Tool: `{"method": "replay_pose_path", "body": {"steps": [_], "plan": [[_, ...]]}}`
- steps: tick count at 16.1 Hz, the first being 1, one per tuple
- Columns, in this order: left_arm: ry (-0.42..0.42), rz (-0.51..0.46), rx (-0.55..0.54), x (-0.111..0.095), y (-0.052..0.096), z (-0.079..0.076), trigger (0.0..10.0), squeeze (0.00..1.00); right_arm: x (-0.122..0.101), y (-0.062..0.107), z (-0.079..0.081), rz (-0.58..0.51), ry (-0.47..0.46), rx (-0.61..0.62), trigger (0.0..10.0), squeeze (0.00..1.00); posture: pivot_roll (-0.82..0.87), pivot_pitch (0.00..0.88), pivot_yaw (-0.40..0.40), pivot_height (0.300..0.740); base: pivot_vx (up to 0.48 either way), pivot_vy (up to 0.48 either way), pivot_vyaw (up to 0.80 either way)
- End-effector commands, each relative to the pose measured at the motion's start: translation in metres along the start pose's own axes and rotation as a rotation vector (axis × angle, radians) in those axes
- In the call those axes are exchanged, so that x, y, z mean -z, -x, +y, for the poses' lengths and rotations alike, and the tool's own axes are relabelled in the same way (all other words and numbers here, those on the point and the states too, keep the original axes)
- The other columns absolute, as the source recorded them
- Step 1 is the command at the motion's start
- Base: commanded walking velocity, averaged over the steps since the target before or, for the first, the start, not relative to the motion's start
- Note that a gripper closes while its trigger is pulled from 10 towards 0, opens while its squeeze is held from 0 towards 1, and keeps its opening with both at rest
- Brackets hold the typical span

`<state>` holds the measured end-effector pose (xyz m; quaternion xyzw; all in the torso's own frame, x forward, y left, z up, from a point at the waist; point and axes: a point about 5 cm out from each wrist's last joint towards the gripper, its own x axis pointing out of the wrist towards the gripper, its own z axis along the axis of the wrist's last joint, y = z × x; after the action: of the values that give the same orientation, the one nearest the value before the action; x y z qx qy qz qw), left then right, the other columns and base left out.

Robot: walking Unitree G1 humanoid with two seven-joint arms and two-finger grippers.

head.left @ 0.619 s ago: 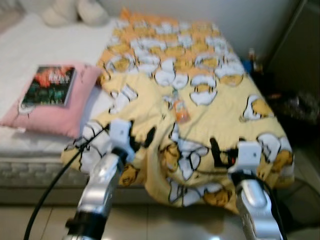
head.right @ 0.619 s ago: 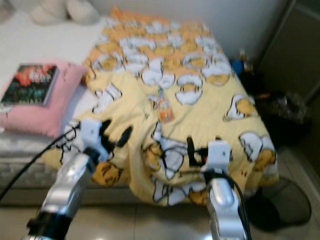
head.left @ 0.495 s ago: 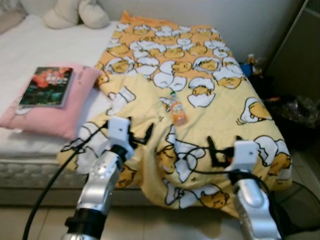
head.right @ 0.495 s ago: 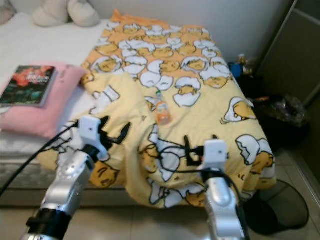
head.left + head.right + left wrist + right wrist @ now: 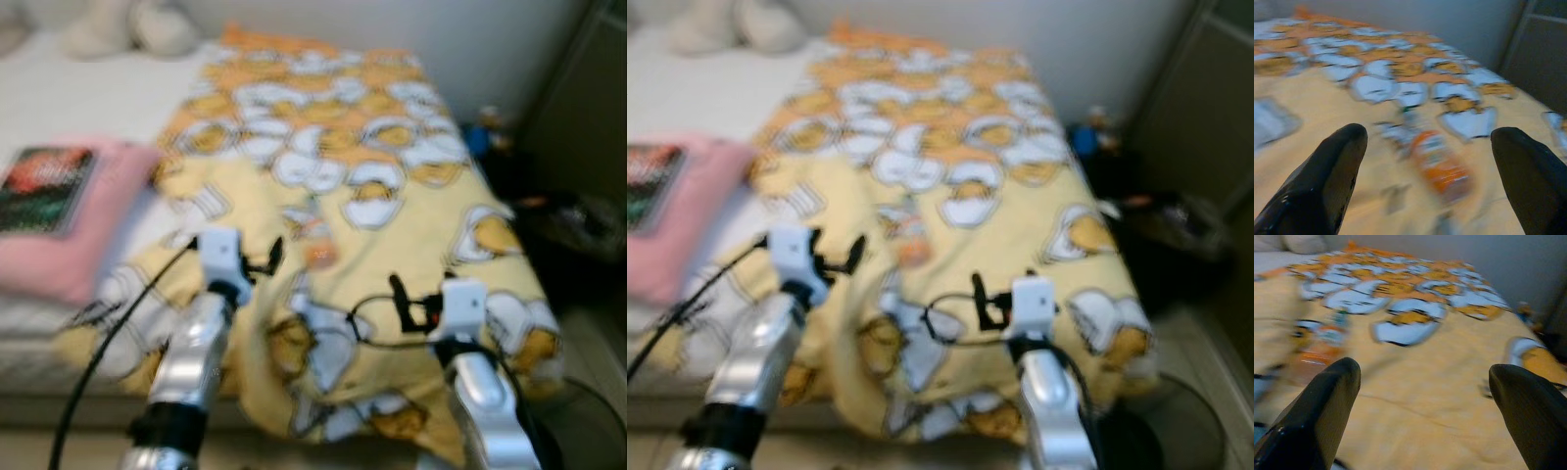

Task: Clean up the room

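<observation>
Orange-filled bottle lies on its side on the yellow blanket, mid-bed, just ahead of both hands. Left hand: fingers spread wide, empty. Right hand: fingers spread wide, empty. Hazards, as judged: soft bedding may let the bottle roll off a fingertip; views are blurred, so aim may drift; loose folds could snag.

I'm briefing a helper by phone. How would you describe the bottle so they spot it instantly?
Start at the yellow blanket covering the bed. Near its middle lies a small bottle on its side, ahead of the left end effector. It is orange, unlike the flat printed pattern around it.
</observation>
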<state>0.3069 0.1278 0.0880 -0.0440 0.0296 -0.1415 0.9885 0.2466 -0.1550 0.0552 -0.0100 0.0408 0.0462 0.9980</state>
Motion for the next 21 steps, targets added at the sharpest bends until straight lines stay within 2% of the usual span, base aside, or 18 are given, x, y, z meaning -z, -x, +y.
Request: {"method": "replay_pose_path", "body": {"steps": [1,3,5,8,10,12,13,15,17,18,19,20,21], "plan": [[-0.019,-0.007,0.030,-0.003,-0.003,-0.008,10.0,0.00,-0.002,0.004,-0.006,-0.009,0.012,0.018,10.0,0.00,-0.01,0.000,-0.013,0.740,0.364,-0.311,0.00],[-0.049,0.014,0.021,-0.001,-0.006,-0.009,10.0,0.00,0.000,0.011,-0.006,0.002,0.018,0.023,10.0,0.00,-0.04,0.000,-0.007,0.740,0.193,-0.141,0.00],[-0.038,0.042,-0.013,0.001,-0.012,-0.005,10.0,0.00,0.001,0.016,-0.010,0.009,0.029,0.032,10.0,0.00,-0.06,0.000,0.005,0.740,0.000,0.000,0.00],[-0.042,0.050,0.009,0.002,-0.012,-0.004,10.0,0.00,0.001,0.014,-0.015,0.023,0.057,0.057,10.0,0.00,-0.06,0.000,0.011,0.740,0.000,0.000,-0.27],[-0.020,0.044,0.018,0.002,-0.011,-0.004,10.0,0.00,-0.001,0.014,-0.011,0.013,0.067,0.033,10.0,0.00,-0.05,0.000,0.012,0.740,0.000,0.480,-0.80],[-0.037,0.052,0.006,0.003,-0.011,-0.004,10.0,0.00,0.001,0.014,-0.009,0.022,0.067,0.021,10.0,0.00,-0.04,0.000,0.007,0.740,0.000,0.480,-0.80],[-0.073,0.080,-0.054,0.006,-0.014,0.002,10.0,0.00,0.000,0.013,-0.004,0.009,0.068,-0.007,10.0,0.00,-0.04,0.000,0.004,0.740,0.000,0.000,0.00],[-0.069,0.124,-0.148,0.008,-0.023,0.010,10.0,0.00,-0.001,0.013,-0.002,0.008,0.066,-0.014,10.0,0.00,-0.05,0.000,-0.003,0.740,0.000,0.000,0.00],[-0.061,0.135,-0.216,0.004,-0.032,0.017,10.0,0.00,-0.002,0.014,0.000,0.006,0.066,-0.021,10.0,0.00,-0.05,0.000,-0.005,0.740,0.000,0.000,0.00],[-0.087,0.151,-0.263,-0.001,-0.040,0.022,10.0,0.00,-0.002,0.017,0.003,0.011,0.065,-0.026,10.0,0.00,-0.07,0.000,-0.005,0.740,0.000,0.000,0.00],[-0.096,0.147,-0.245,-0.005,-0.045,0.018,10.0,0.00,-0.001,0.019,0.004,0.016,0.066,-0.030,10.0,0.00,-0.08,0.000,-0.006,0.740,0.000,0.000,0.00],[-0.120,0.104,-0.181,-0.018,-0.056,0.005,10.0,0.00,-0.001,0.026,0.006,0.017,0.079,-0.034,10.0,0.00,-0.11,0.000,0.011,0.740,0.000,0.000,0.00],[-0.117,0.087,-0.148,-0.023,-0.062,-0.003,10.0,0.00,-0.001,0.032,0.004,0.013,0.087,-0.014,10.0,0.00,-0.13,0.000,0.019,0.740,0.000,0.000,0.00]]}}
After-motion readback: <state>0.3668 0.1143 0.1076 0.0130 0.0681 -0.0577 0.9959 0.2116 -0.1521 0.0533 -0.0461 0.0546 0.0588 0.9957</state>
